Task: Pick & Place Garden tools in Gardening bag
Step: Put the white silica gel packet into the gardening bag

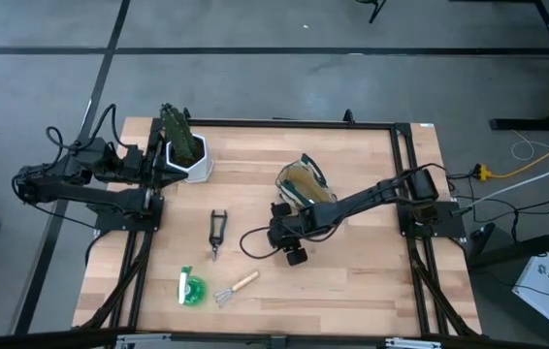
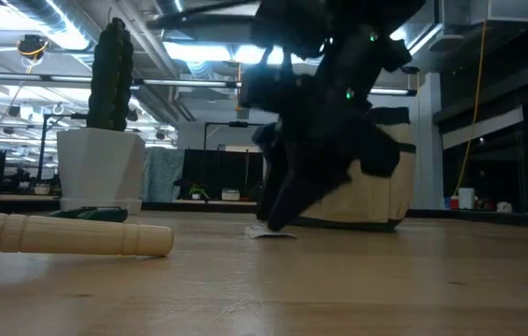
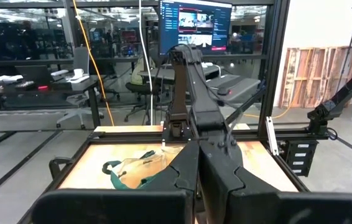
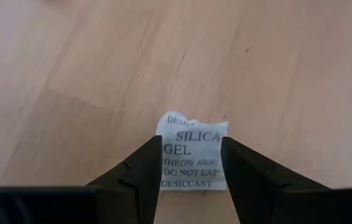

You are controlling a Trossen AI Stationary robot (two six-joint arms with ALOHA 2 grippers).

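Wooden table (image 1: 352, 281) from above: right gripper (image 1: 276, 236) down mid-table beside gardening bag (image 1: 304, 181); shears (image 1: 216, 233), rake (image 1: 235, 288), green item (image 1: 191, 289) are nearer the front. Left gripper (image 1: 163, 155) by plant pot (image 1: 189, 155), jaws together. Right wrist view: jaws apart, straddling silica gel packet (image 4: 193, 151) lying on the wood.

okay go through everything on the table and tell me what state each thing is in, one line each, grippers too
Right gripper: open, fingers either side of a silica gel packet flat on the table.
Left gripper: shut, parked at the left edge.
Gardening bag: upright, mouth open.
Pruning shears: lying flat.
Mini rake: lying flat.
Green round item: upright.
Potted plant: upright.
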